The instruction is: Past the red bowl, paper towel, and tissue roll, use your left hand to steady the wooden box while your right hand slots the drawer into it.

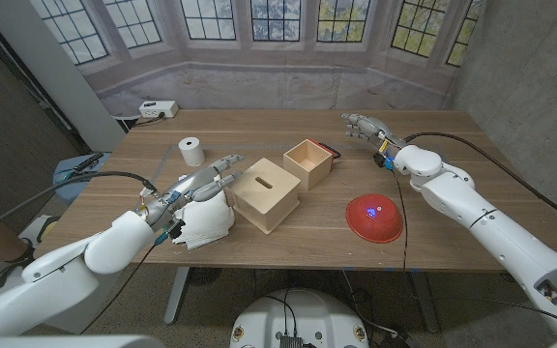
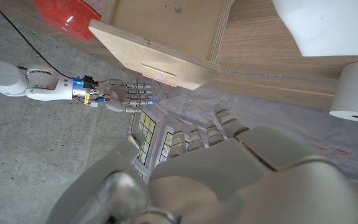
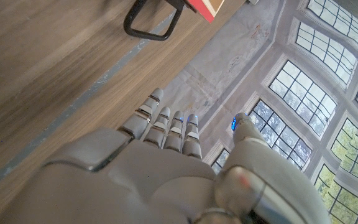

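The pale wooden box [image 1: 264,193] with a slot in its top stands at the table's middle, also visible in the left wrist view [image 2: 160,37]. Just behind it to the right sits the open-topped drawer [image 1: 307,161], with a red side and a black handle [image 3: 151,25]. My left hand [image 1: 196,184] reaches over the paper towel [image 1: 206,220] with fingers stretched toward the box's left side, holding nothing; I cannot tell if it touches. My right hand [image 1: 366,127] hovers open, behind and to the right of the drawer, well apart from it. The red bowl [image 1: 375,217] lies right of the box.
A white tissue roll [image 1: 192,151] stands behind my left hand. A small white device [image 1: 158,109] sits at the table's far left corner. A black cable [image 1: 453,140] trails over my right arm. The table [image 1: 433,251] shows bare wood around the bowl.
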Robot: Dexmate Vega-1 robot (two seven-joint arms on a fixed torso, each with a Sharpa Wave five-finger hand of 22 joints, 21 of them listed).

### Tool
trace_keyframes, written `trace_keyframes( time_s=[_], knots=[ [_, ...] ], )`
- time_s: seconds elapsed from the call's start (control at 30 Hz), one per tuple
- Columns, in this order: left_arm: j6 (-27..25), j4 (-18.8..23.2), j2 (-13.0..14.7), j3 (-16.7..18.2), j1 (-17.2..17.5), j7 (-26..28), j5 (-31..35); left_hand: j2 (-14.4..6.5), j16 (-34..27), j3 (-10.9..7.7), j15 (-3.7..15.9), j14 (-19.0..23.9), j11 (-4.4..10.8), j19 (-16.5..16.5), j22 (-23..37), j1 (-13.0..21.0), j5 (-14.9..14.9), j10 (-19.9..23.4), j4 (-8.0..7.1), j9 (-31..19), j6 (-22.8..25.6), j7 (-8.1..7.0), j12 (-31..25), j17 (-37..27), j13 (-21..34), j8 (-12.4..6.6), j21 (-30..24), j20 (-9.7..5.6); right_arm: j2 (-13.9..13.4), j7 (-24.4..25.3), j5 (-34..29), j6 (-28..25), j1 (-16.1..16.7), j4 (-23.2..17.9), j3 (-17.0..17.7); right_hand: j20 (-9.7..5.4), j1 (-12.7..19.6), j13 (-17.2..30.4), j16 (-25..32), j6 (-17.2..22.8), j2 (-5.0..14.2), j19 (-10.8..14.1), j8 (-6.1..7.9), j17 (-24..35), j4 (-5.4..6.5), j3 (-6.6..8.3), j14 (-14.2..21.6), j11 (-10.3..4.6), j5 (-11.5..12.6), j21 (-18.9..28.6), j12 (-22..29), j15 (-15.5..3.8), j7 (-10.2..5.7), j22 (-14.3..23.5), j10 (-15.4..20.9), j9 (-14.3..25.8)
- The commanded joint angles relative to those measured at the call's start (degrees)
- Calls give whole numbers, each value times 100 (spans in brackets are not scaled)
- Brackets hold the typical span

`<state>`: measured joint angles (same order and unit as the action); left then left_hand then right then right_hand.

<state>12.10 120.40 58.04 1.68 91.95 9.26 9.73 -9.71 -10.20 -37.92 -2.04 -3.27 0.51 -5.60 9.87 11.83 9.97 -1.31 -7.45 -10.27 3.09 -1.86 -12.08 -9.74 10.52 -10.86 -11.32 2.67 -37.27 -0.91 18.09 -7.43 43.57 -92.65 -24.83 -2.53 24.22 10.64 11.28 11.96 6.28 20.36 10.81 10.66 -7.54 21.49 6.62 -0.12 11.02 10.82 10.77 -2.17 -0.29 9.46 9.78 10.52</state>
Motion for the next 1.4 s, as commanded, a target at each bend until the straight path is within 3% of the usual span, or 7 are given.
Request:
trace_keyframes(
  time_s=[0.03,0.33,0.43,0.5,0.7,0.93,1.4],
  knots=[
    [312,-144,-227,86,71,64,639,2,-51,-20,31,17,1,-70,20,-58,2,49,-41,-10,79,12,-40,-25,26,-31,-48,-7,-356,-23,-288,-777,-233,-478,-268,-85,98,20,25,26,-17,57,34,6,-54,6,73,126,-15,30,43,-48,35,15,70,16],
    [595,-305,-372,41,51,245,1156,16,-89,-13,129,192,20,-170,21,-150,-10,235,-105,-12,282,-62,-89,-31,25,-74,-69,-26,-617,-41,-443,-1331,-370,-838,-416,-24,187,20,67,218,-93,198,89,8,-126,-46,224,232,-34,58,113,18,108,14,297,15],
    [617,-301,-347,63,71,192,1289,17,-89,-22,285,277,52,-203,21,-202,-10,354,-128,-7,365,-240,-109,-28,21,-67,-66,-35,-710,-138,-495,-1552,-480,-940,-510,-8,213,21,71,273,-115,219,102,7,-141,-59,256,270,-33,57,129,38,133,14,358,16],
    [635,-298,-318,85,79,135,1350,18,-87,-25,305,298,81,-234,22,-217,-10,389,-133,-5,400,-264,-114,-27,19,-69,-74,-68,-777,-213,-554,-1733,-578,-1030,-599,-4,232,23,67,299,-124,221,107,5,-152,-61,258,288,-31,54,143,55,138,13,399,17],
    [672,-313,-321,128,78,23,1430,4,-88,-28,361,350,135,-242,23,-269,-9,449,-170,-3,496,-277,-116,-32,14,-78,-67,-78,-888,-330,-749,-2234,-858,-1261,-876,47,310,36,53,366,-196,238,108,-2,-190,-88,286,379,-23,40,191,110,204,12,558,19],
    [757,-379,-318,129,26,-62,1493,5,-77,-26,393,364,158,-257,24,-322,-9,482,-198,-3,543,-302,-109,-34,11,-71,-64,-123,-959,-476,-1052,-2959,-1270,-1544,-1295,114,419,50,69,418,-248,334,107,-8,-221,-95,396,369,-8,56,214,161,286,11,664,20],
    [656,-299,-280,178,100,-269,1729,1,-46,-25,387,357,162,-234,25,-451,-5,493,-244,-3,546,-305,-66,-39,7,-19,-37,-153,-874,-663,-1437,-4118,-1868,-1919,-1895,193,644,69,100,547,-310,484,123,-12,-253,-81,604,394,23,69,255,236,385,10,858,21]
  ],
)
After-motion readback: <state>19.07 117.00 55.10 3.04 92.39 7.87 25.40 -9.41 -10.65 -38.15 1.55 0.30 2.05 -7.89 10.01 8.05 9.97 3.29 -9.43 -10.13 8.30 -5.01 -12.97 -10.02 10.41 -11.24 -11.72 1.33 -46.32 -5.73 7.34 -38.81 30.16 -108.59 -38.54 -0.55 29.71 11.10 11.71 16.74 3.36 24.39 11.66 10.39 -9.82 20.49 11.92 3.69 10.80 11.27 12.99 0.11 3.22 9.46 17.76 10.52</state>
